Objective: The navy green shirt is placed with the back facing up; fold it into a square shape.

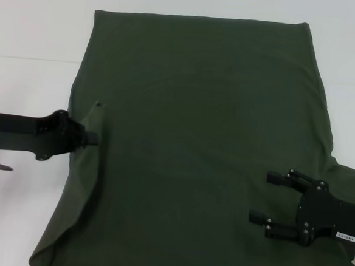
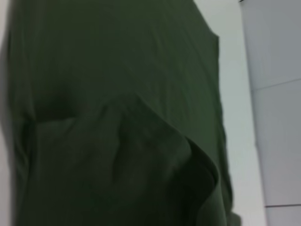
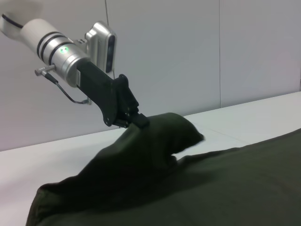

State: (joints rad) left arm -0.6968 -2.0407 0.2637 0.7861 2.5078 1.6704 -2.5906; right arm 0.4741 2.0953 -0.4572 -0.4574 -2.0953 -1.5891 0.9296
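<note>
The navy green shirt (image 1: 195, 140) lies spread on the white table (image 1: 32, 31), plain side up, and no lettering shows. My left gripper (image 1: 95, 139) is shut on the shirt's left edge and holds it raised off the table, so the cloth forms a tented fold. The right wrist view shows that gripper (image 3: 140, 121) pinching the lifted cloth (image 3: 160, 141). The left wrist view is filled with the shirt (image 2: 117, 117). My right gripper (image 1: 269, 198) is open and empty over the shirt's right part, fingers pointing left.
Bare white table lies to the left of the shirt and along the far edge (image 1: 187, 0). A grey wall (image 3: 188, 56) stands behind the table in the right wrist view.
</note>
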